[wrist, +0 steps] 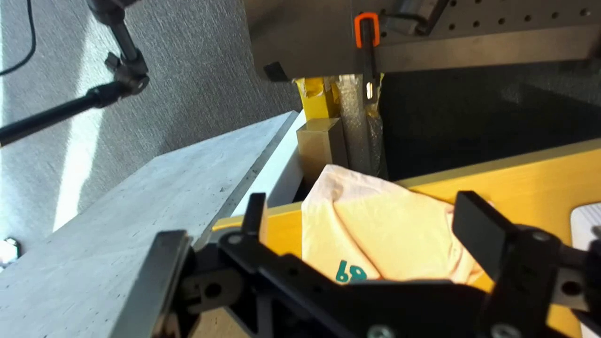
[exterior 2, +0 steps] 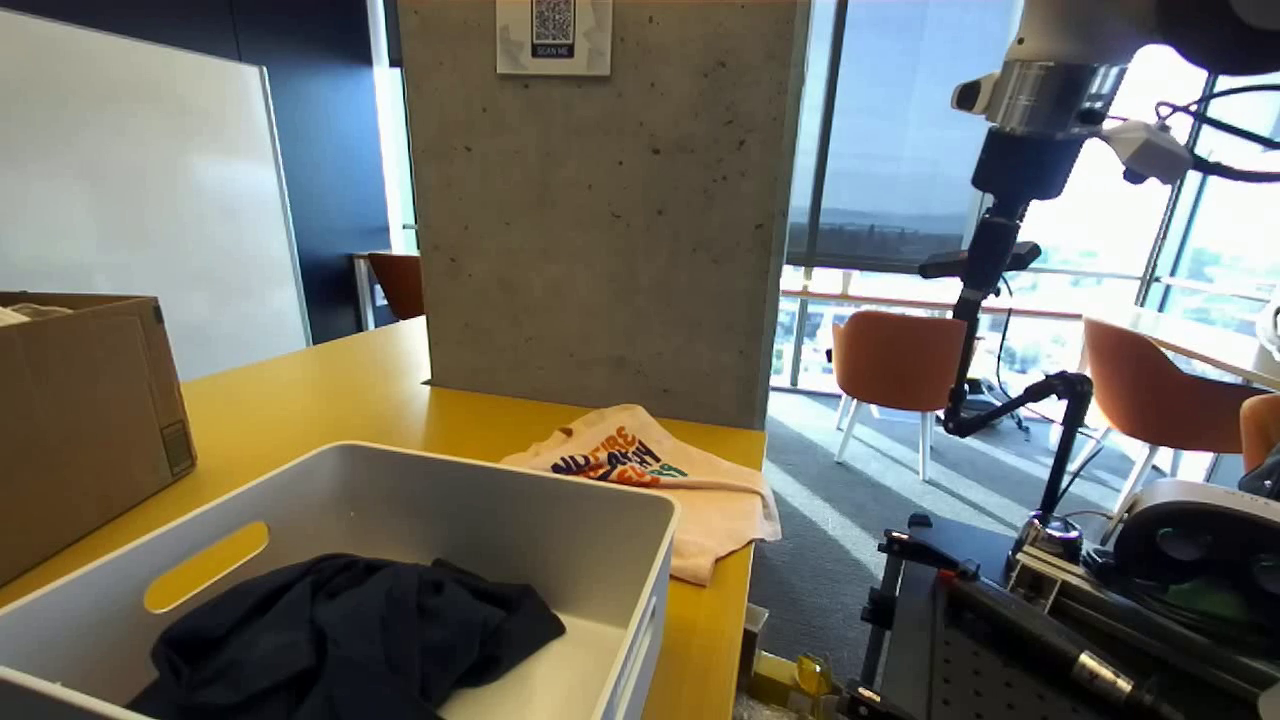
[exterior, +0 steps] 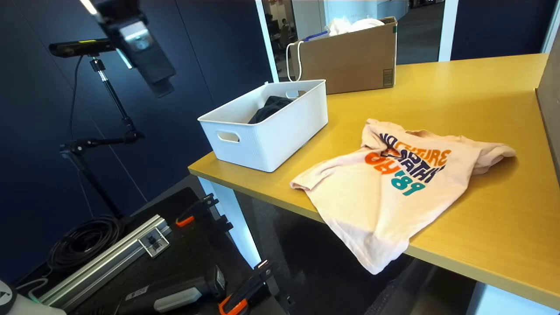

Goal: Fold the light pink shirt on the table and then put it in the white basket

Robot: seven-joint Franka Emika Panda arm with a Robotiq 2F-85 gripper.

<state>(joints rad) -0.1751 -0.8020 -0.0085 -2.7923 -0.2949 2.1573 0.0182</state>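
Shirt (exterior: pixel 385 192) lay print-up, long axis crossing the edge of the worktop (exterior: pixel 494 232): collar inward, hem hanging over. Fingers (wrist: pixel 486 237) stood wide apart, holding nothing.

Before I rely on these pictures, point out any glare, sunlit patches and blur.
In an exterior view, daylight washes out some windows and stripes the carpet; in the wrist view, a bright streak crosses the carpet; in an exterior view, the end effector looks blurred, while the light pink shirt is fairly sharp.
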